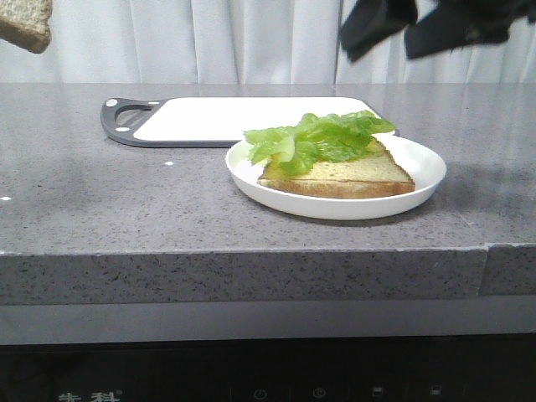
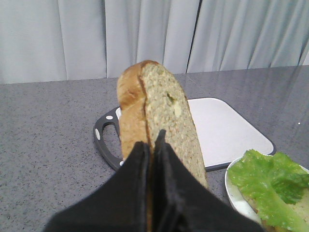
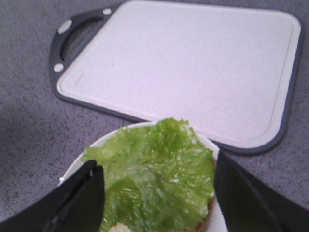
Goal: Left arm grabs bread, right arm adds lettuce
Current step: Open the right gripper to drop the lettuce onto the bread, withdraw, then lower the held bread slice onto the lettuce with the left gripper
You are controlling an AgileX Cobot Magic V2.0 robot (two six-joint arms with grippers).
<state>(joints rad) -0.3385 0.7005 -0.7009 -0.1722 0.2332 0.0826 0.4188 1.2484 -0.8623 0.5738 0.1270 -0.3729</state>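
My left gripper [image 2: 150, 140] is shut on the bread [image 2: 154, 113], a thick tan slice with a golden crust, held upright in the air. In the front view only a corner of the bread [image 1: 25, 23] shows at the top left. The lettuce [image 1: 322, 138] lies ruffled on a thinner slice [image 1: 347, 174] in the white plate [image 1: 423, 163]. My right gripper [image 3: 157, 181] is open and empty, its fingers either side of the lettuce [image 3: 154, 181] and above it. The right arm [image 1: 419, 23] hangs high over the plate.
A white cutting board [image 1: 243, 117] with a dark grey rim and handle [image 1: 121, 117] lies behind the plate on the grey stone counter [image 1: 100, 201]. A pale curtain [image 1: 209, 38] closes the back. The counter's front edge [image 1: 251, 251] drops off below.
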